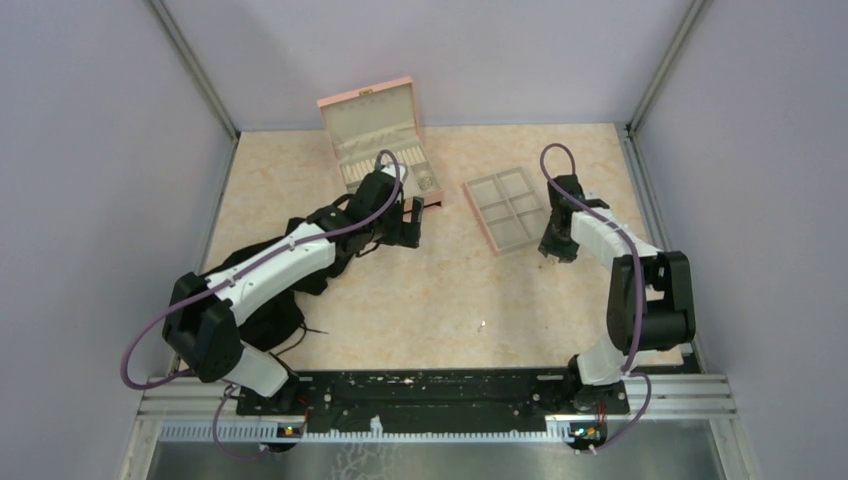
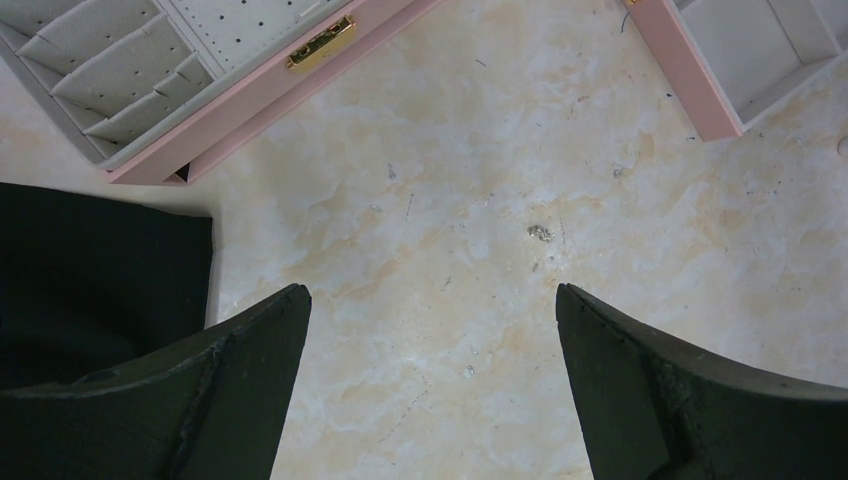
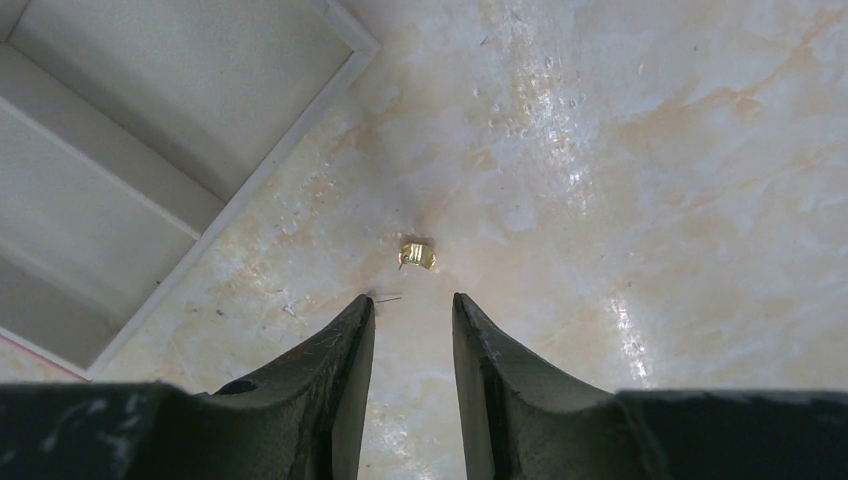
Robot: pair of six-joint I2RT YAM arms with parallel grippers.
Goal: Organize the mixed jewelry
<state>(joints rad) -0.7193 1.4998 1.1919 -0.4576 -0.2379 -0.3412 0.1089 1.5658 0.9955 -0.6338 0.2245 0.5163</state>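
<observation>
- Overhead, the left arm reaches toward the open pink box (image 1: 375, 140) at the far side of the counter (image 1: 440, 300). Its left hand (image 1: 405, 222) hangs just in front of the box's near edge.
- Seen from its own wrist, that hand is spread wide, with nothing gripped and only bare counter between its two dark fingers.
- A silvery speck (image 2: 539, 232) lies on the counter ahead of the fingertips, touching neither finger. A smaller speck (image 2: 468, 371) lies farther back, within the span of the fingers.
- The box's front edge with its gold clasp (image 2: 318, 43) runs across the upper left of that view. A black cloth (image 2: 100, 270) lies along the left side, below the box.
- The right hand (image 1: 553, 245) points down at the counter just beside the right edge of the pink-rimmed tray (image 1: 508, 208).
- Its fingers stand close together with a narrow gap between them, and nothing sits in that gap.
- A tiny yellowish piece (image 3: 417, 254) glints on the counter just beyond those fingertips, untouched. It is near the tray's rim but outside every compartment.
- One bright speck (image 1: 482, 324) lies on the open counter between the two arms, well apart from both hands.
</observation>
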